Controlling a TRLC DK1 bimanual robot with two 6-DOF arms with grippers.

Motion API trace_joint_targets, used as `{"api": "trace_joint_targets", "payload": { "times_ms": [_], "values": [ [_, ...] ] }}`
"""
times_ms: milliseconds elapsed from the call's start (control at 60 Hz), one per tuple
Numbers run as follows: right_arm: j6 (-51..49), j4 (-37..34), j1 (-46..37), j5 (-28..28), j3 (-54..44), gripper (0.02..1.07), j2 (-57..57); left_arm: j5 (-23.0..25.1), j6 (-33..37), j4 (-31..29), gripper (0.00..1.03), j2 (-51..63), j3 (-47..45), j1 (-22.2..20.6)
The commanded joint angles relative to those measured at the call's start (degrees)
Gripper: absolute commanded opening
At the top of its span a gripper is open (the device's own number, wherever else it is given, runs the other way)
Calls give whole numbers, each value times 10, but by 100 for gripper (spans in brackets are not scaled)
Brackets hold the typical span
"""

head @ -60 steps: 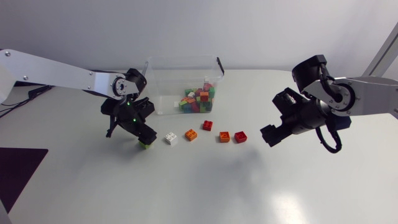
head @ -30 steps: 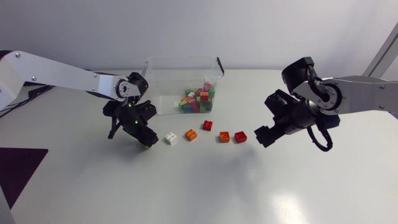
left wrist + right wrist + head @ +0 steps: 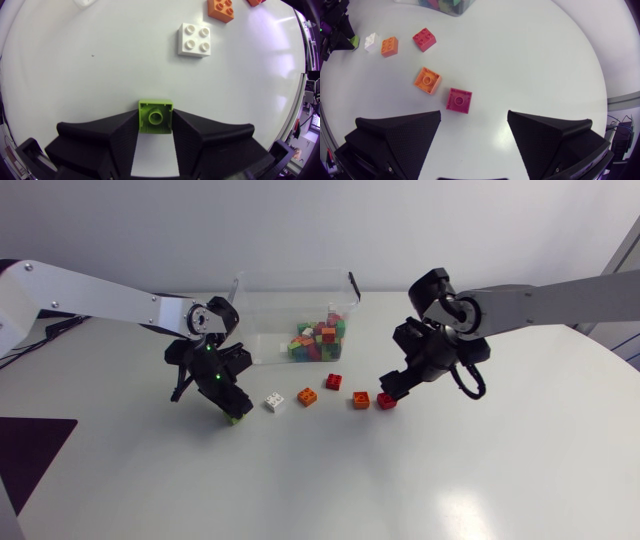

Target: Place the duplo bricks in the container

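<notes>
The left gripper (image 3: 228, 405) is down low at the table (image 3: 300, 480), its fingers closed from both sides on a green brick (image 3: 155, 116). From where I stand I cannot tell whether that brick is clear of the surface yet. The container (image 3: 270, 320) sits at the back of the table, near the middle, with a heap of bricks piled in one corner.

Five more bricks lie loose in a rough line in front of it. Going from the left gripper they are a white brick (image 3: 274, 402), an orange brick (image 3: 307, 396), a red brick (image 3: 333, 381), a second orange brick (image 3: 361, 399) and a last red brick (image 3: 386, 400).

The right gripper (image 3: 395, 385) hangs over that far end with its fingers spread wide and nothing in them. The last red brick lies just ahead of its gap, a little towards one finger, and it is underside up.

So I judge two steps are in hand at once: the left arm has its pick made, and the right is lining up for one. The left arm now needs to lift, carry the green brick up and back over the container's wall, and let go inside. The right arm has to centre over the last red brick and come down square to its sides before closing, without nudging the second orange brick just beside it.
</notes>
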Motion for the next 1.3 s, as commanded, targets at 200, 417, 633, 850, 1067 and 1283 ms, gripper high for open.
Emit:
{"api": "trace_joint_targets", "payload": {
  "times_ms": [200,417,633,850,1067,1283],
  "values": [
    [45,-45,16,5,74,93,106,11,-8,-5,28,-101,48,11],
    [64,-60,21,5,116,85,158,32,-38,9,28,-143,83,22],
    [75,-69,28,9,130,68,174,40,-81,60,28,-165,96,25],
    [74,-65,28,23,127,39,178,50,-129,134,29,-161,100,28],
    [71,-64,20,22,120,30,114,54,-178,208,29,-142,109,23],
    [64,-72,27,20,141,30,58,56,-212,249,29,-106,146,17]
  ]
}}
